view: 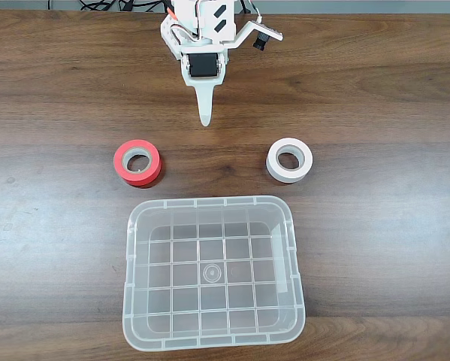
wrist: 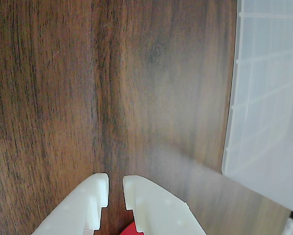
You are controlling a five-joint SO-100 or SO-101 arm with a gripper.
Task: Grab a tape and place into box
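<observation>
Fixed view, landmark = box. The tape lies flat on the table, just beyond the box's far-left corner. The hand hangs past the box's far rim, centred, nearly closed and holding nothing; wrist view shows a narrow gap between the fingers. White roll sits off the far-right corner. Risks, my read: hand needs reopening before descent, else it shoves the tape; heading right picks the wrong roll.
</observation>
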